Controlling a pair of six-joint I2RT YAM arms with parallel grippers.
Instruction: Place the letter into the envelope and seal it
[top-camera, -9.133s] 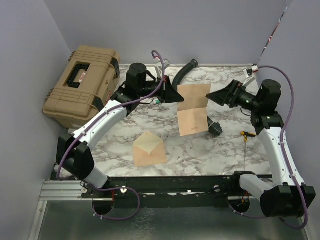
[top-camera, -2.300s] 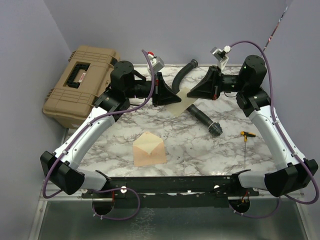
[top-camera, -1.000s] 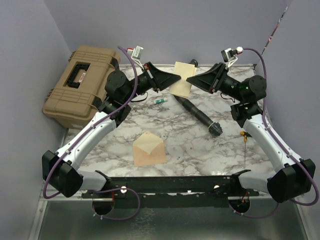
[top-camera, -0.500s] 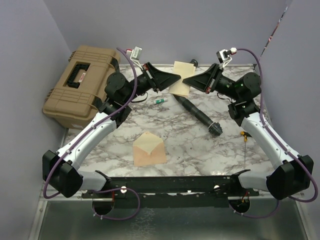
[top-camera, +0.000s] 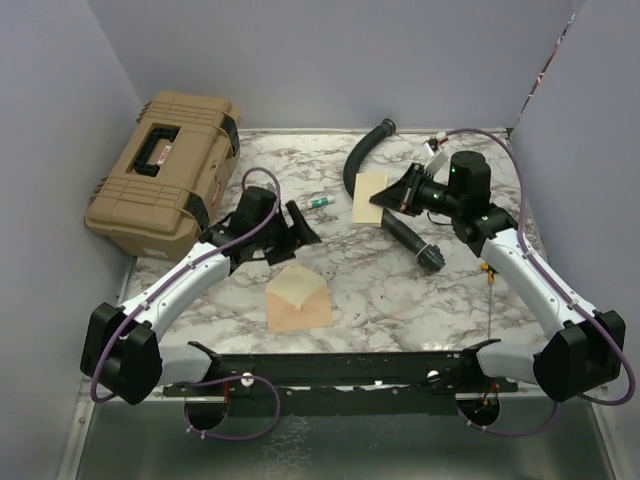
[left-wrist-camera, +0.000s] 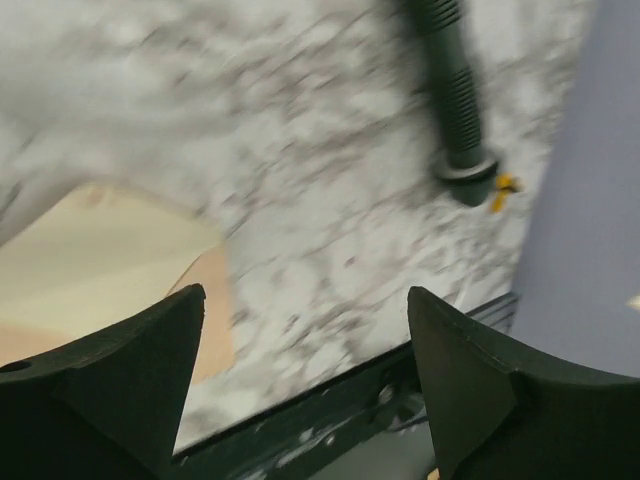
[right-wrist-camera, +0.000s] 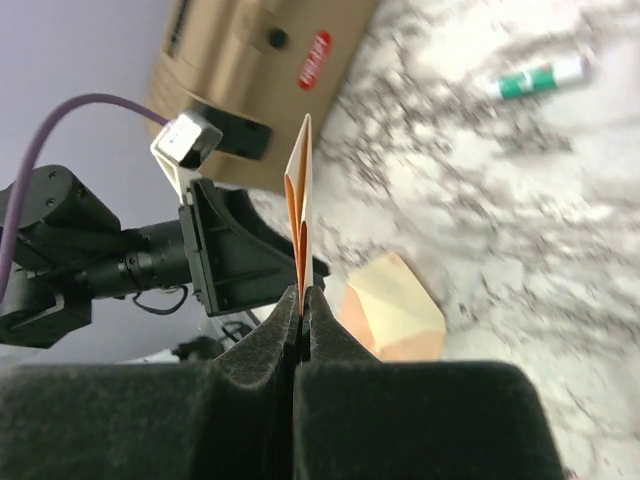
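The letter (top-camera: 369, 196), folded to a small cream piece, is held off the table by my right gripper (top-camera: 392, 200). The right wrist view shows it edge-on, the letter (right-wrist-camera: 302, 205) pinched between the shut jaws of my right gripper (right-wrist-camera: 302, 298). The envelope (top-camera: 298, 297) lies flat at the near middle, flap open and cream inside up. My left gripper (top-camera: 300, 226) hovers just behind it, open and holding nothing. In the left wrist view the envelope (left-wrist-camera: 95, 255) lies to the left of my left gripper (left-wrist-camera: 305, 295).
A tan hard case (top-camera: 165, 170) stands at the back left. A curved black hose (top-camera: 362, 152) and a straight black tube (top-camera: 412, 240) lie behind and right of centre. A green marker (top-camera: 320, 202) lies mid-table, a yellow-handled tool (top-camera: 490, 270) at right.
My left gripper has let go of the letter, opened wide and dropped toward the envelope. My right gripper has shut on the letter and come down and nearer with it.
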